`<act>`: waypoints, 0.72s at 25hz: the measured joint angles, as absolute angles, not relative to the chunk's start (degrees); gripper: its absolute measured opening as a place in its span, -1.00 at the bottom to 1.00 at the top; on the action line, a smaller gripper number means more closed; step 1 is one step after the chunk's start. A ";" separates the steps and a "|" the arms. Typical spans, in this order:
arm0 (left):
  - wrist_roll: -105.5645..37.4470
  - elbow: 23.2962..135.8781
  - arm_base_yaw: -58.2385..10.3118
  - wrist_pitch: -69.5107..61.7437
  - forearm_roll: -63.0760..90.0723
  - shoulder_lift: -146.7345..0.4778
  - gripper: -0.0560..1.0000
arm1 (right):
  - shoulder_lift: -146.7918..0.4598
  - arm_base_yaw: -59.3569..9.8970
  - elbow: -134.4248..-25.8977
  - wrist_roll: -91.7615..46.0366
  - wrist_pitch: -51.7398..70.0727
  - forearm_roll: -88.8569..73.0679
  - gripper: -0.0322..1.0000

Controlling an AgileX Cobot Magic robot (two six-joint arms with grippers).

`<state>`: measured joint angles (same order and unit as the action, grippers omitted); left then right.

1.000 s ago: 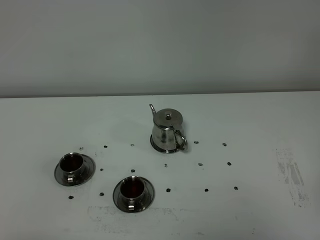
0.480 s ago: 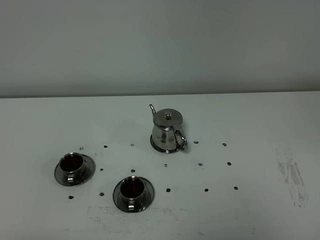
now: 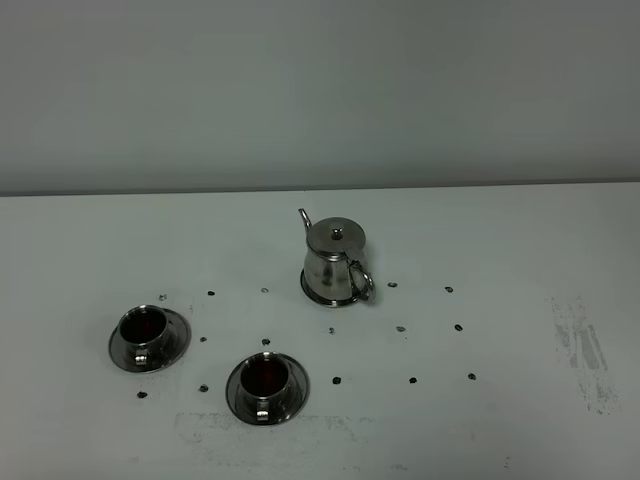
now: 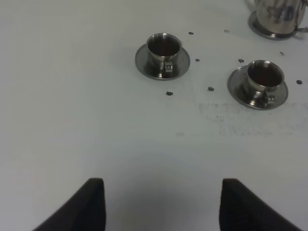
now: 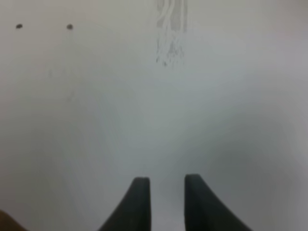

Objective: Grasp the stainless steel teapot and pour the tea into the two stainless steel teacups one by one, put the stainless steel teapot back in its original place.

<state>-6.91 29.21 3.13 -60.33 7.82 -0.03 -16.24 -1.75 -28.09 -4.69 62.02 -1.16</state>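
Note:
The stainless steel teapot stands upright at the middle of the white table on its flat steel disc, spout to the far left, handle toward the near right. Two steel teacups on saucers stand to the near left: one at the left, one nearer the front. Both hold dark liquid. Neither gripper shows in the exterior view. In the left wrist view my left gripper is open wide and empty, short of the cups and the teapot. My right gripper is empty over bare table, jaws a little apart.
Small dark specks lie scattered on the table around the teapot and cups. Grey scuff marks show at the right and in the right wrist view. A plain wall stands behind the table's far edge.

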 joint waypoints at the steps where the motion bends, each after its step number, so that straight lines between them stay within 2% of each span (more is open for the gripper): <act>1: -6.91 29.21 3.13 -60.33 7.82 -0.03 0.19 | -16.24 -1.75 -28.09 -4.69 62.02 -1.16 -0.56; 8: -6.91 29.21 3.13 -60.33 7.82 -0.03 0.19 | -15.01 -1.75 -28.09 -4.69 61.98 -1.16 -0.56; 18: -6.91 29.21 3.13 -60.33 7.82 -0.03 0.19 | -0.36 -1.75 -28.03 -4.69 61.97 -1.10 -0.56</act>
<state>-6.91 29.21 3.13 -60.33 7.82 -0.03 -0.36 -1.75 -28.03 -4.69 61.97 -1.10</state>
